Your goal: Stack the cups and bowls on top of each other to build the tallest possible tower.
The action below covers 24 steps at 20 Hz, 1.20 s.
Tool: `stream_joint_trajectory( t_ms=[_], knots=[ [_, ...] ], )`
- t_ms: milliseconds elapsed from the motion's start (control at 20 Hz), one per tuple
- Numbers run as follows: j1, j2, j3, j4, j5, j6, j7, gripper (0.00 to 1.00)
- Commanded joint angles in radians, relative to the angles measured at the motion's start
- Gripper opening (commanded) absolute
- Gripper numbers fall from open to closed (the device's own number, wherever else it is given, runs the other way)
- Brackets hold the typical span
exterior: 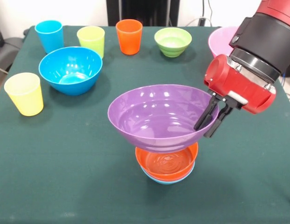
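Purple bowl (pixel 156 116), wide and glossy, held tilted above the orange bowl (pixel 167 163), which nests in a light-blue bowl (pixel 169 179) on the green table (pixel 65 177). Claw (pixel 211 120), reaching from the right on the red arm (pixel 247 65), pinches the purple bowl's right rim, one finger inside and one outside. Far side: blue cup (pixel 49 35), lime cup (pixel 91 40), orange cup (pixel 129 36), green bowl (pixel 173 41), pink bowl (pixel 220 41). Left: deep blue bowl (pixel 70 70) and yellow cup (pixel 24 93).
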Motion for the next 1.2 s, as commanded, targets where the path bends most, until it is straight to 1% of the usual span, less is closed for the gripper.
stream_joint_trajectory(
  t_ms=[50, 250, 450, 650, 850, 1150, 1200],
  knots=[
    [-0.030, -0.002, 0.141, -0.019, 0.044, 0.209, 0.078, 0.00],
    [-0.028, 0.002, 0.132, -0.028, 0.047, 0.279, 0.051, 0.00],
    [-0.023, 0.004, 0.132, -0.018, 0.038, 0.301, 0.042, 0.00],
    [-0.028, 0.009, 0.139, -0.030, 0.031, 0.316, 0.026, 0.00],
    [-0.046, 0.029, 0.135, -0.096, 0.037, 0.358, 0.008, 0.00],
    [-0.065, 0.067, 0.116, -0.201, 0.050, 0.418, 0.015, 0.00],
    [-0.072, 0.078, 0.109, -0.231, 0.055, 0.439, 0.018, 0.00]
  ],
)
